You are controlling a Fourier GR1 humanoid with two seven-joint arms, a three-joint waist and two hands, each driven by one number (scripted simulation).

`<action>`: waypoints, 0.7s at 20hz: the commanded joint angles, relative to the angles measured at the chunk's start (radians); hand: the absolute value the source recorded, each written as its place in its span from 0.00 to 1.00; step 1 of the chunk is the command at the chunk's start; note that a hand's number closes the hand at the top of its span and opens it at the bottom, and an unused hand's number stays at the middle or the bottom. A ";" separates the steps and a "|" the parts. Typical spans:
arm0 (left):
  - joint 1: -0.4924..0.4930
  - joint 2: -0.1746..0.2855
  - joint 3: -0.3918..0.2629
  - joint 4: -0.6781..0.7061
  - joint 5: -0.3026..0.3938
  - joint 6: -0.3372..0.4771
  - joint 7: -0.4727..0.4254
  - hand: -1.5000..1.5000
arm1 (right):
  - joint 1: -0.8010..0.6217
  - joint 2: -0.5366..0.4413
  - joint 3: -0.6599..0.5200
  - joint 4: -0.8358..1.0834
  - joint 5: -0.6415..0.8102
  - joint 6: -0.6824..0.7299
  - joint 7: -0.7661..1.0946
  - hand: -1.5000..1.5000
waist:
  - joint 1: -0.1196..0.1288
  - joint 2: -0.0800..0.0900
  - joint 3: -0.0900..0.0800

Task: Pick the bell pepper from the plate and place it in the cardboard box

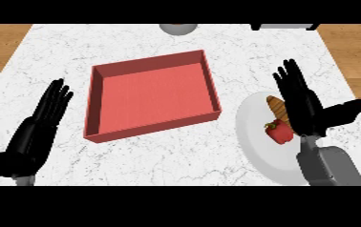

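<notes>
Since the bell pepper [280,131] lies on the white plate [261,158] at the right side of the worktop [176,161], beside a brown bread-like piece [277,107], nothing of the task looks done yet. The right hand [300,102] hovers over the plate just right of the pepper, fingers straight and holding nothing; whether it touches the pepper I cannot tell. The shallow red cardboard box [152,62] sits near the plate's left, with nothing inside. The left hand [38,121] rests open at the left edge, fingers up. Grasping, lifting, carrying left and setting down all remain, as I judge it.
</notes>
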 commanded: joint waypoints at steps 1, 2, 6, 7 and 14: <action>0.012 0.019 0.020 0.043 -0.050 0.020 -0.004 0.50 | 0.004 -0.022 0.038 -0.024 -0.032 0.170 -0.029 0.00 | 0.015 0.020 0.012; 0.004 0.083 0.054 0.053 -0.059 0.034 0.039 0.50 | -0.028 -0.099 0.018 -0.019 -0.085 0.315 -0.031 0.00 | 0.026 0.023 0.015; 0.010 0.161 0.077 0.156 -0.166 0.121 0.085 0.50 | -0.078 -0.126 0.143 -0.100 -0.119 0.623 -0.093 0.00 | 0.062 0.038 0.029; 0.041 0.119 0.048 0.140 -0.125 0.087 0.076 0.50 | -0.194 -0.260 0.067 -0.193 0.123 0.473 -0.205 0.00 | 0.046 -0.039 0.005; -0.006 0.141 0.043 0.214 -0.205 0.155 0.131 0.50 | -0.051 -0.312 0.148 -0.010 0.127 0.891 -0.599 0.00 | 0.039 0.063 0.027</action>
